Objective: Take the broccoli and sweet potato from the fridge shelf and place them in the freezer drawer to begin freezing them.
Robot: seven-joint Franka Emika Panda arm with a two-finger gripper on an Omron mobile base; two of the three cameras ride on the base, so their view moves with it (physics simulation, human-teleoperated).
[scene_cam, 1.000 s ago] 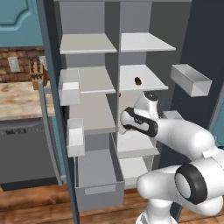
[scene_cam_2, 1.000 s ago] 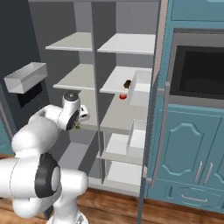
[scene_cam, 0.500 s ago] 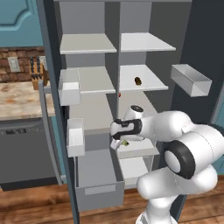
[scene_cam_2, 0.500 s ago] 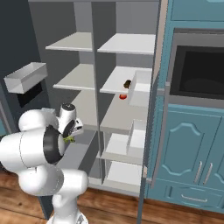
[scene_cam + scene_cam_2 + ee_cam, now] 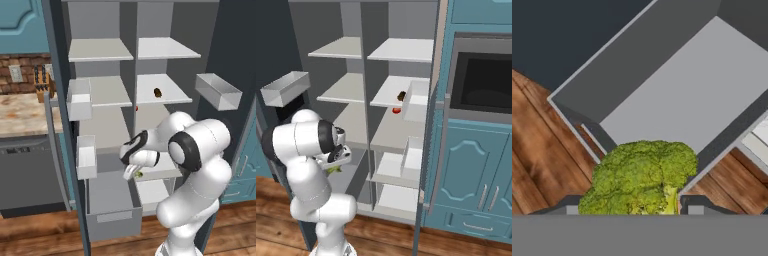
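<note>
Broccoli (image 5: 643, 177) in gripper (image 5: 131, 172), above open freezer drawer (image 5: 107, 197).

Left to right: drawer stands pulled out at lower left of the fridge, its grey floor bare in the hand view, ready to receive. Gripper hangs over the drawer's right rim, jaws spread wide around broccoli; green clump sits between the tips, pointing down toward drawer and wood floor. Judged: held just over the rim so a release drops it in, though it may need to shift further over the floor first. Sweet potato (image 5: 157, 93) lies on the right middle shelf, well apart, 1 item not yet fetched.
</note>
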